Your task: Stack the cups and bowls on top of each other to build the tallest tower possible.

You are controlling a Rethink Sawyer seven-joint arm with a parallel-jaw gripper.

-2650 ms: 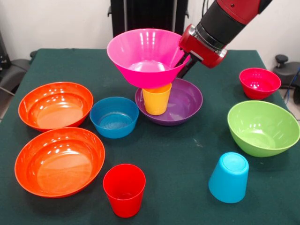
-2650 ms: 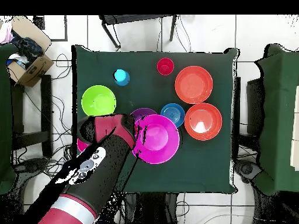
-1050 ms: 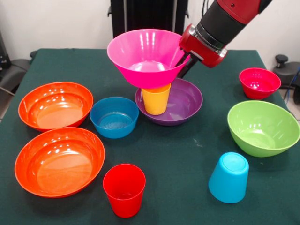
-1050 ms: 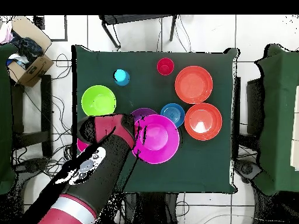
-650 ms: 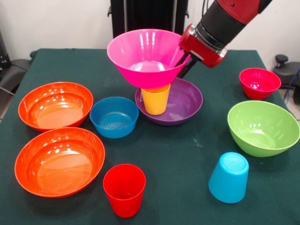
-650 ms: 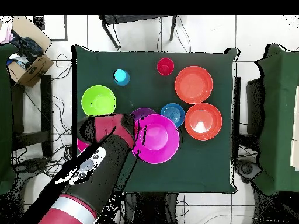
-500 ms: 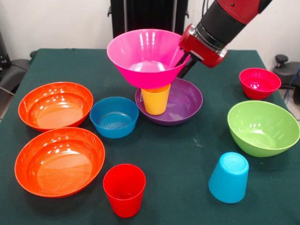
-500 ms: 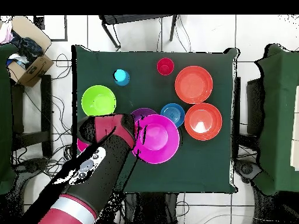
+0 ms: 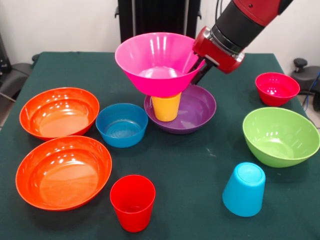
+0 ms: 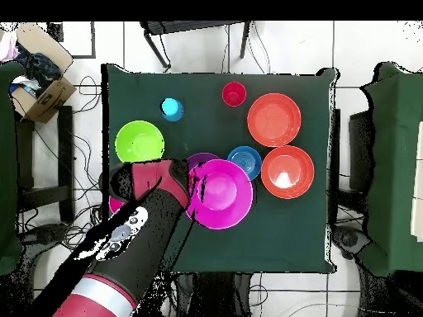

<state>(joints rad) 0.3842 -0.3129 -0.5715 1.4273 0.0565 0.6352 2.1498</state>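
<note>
Red-black arm slants in from table's far right corner; gripper (image 9: 196, 64) clamps rim of glossy magenta plastic bowl (image 9: 159, 60), sitting on yellow plastic cup (image 9: 166, 106). Near edge mid-table open.

A dark green table (image 9: 190, 170) holds two orange bowls (image 9: 59, 111) at left beside a small blue bowl (image 9: 122, 124). A purple bowl (image 9: 200, 107) sits centre; a lime bowl (image 9: 280, 136) and a crimson bowl (image 9: 276, 88) right. Nearest stand a red cup (image 9: 132, 201) and an upturned light blue cup (image 9: 244, 189).

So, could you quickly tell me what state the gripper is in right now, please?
Gripper: shut on the rim of the magenta bowl, holding it above the yellow cup.
</note>
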